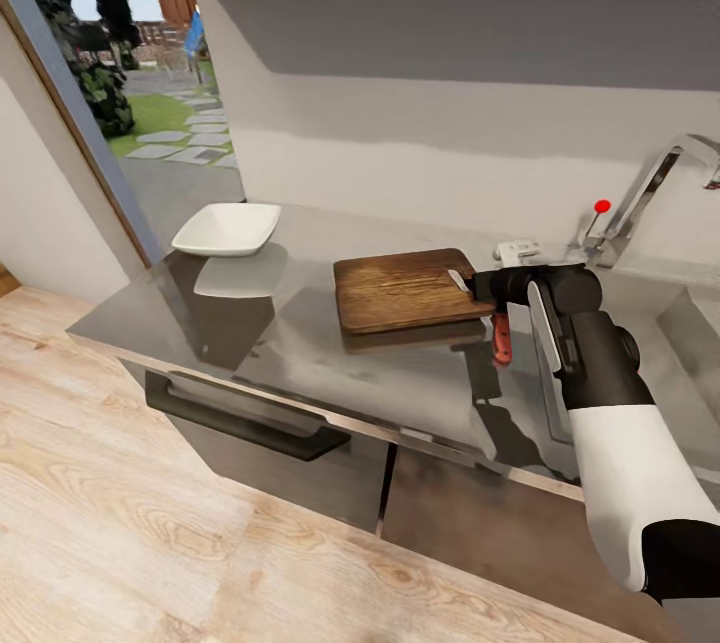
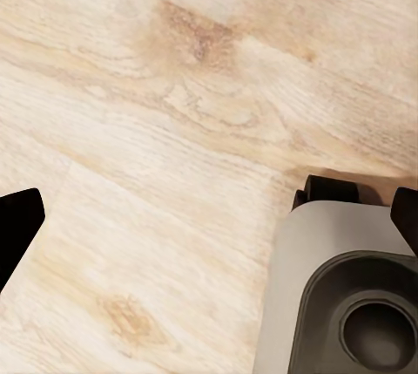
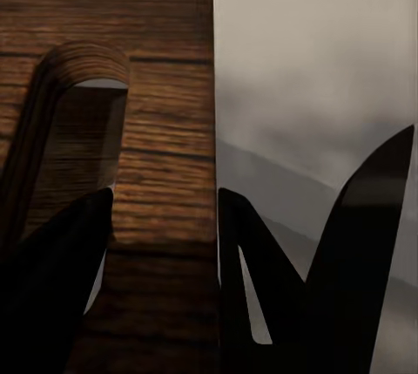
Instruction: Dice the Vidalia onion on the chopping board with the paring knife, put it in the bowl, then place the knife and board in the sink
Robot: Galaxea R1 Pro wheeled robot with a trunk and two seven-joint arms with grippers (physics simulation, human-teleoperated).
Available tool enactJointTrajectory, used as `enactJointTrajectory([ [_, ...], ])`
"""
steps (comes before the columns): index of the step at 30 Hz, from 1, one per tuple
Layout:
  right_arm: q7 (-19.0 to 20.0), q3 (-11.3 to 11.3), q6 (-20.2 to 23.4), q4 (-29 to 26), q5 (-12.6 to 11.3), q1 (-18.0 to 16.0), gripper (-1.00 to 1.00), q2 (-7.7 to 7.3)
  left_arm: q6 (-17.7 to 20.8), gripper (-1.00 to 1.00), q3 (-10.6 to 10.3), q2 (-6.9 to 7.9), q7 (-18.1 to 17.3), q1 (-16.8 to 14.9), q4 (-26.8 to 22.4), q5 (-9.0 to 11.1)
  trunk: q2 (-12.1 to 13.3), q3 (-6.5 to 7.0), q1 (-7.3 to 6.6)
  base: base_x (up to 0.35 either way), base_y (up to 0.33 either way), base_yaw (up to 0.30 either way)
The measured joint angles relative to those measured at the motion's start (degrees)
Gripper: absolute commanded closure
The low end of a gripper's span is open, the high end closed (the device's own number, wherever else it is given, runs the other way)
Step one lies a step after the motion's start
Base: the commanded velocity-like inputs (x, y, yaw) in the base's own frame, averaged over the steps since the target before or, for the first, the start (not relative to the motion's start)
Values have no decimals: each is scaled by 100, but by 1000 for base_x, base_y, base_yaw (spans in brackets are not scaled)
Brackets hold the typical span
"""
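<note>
The chopping board [image 1: 405,289] is held just above the grey countertop [image 1: 300,343], its handle slot toward the sink [image 1: 700,323]. My right gripper [image 1: 478,283] is at that end. In the right wrist view one finger [image 3: 61,287] sits in the slot and the other [image 3: 252,278] is outside the board's [image 3: 148,86] end edge, pressed on the strip between them. The paring knife's red handle [image 1: 501,338] shows just under my right wrist, beside the board. The white bowl [image 1: 227,228] stands at the counter's far left. My left gripper [image 2: 218,200] hangs open over the wooden floor. The Vidalia onion is out of view.
The chrome tap [image 1: 650,188] with its red knob [image 1: 601,206] rises behind the sink, and a small white object [image 1: 517,250] sits near its base. Dark cabinets with a bar handle [image 1: 240,418] are below the counter. My grey base [image 2: 348,304] shows in the left wrist view.
</note>
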Motion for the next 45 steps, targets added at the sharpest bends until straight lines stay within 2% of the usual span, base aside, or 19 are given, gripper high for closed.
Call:
enactJointTrajectory([
  [23,7,-14,-3,-20,1,0,100,-8,0,-100,0,0,0,0,0,0,0,0,0,0,0,0],
  [36,20,-25,4,-376,-14,0,100,-3,0,-100,0,0,-1,0,0,0,0,0,0,0,0,0],
  [45,16,-11,6,-394,-19,0,100,-9,0,-100,0,0,-2,0,0,0,0,0,0,0,0,-1],
])
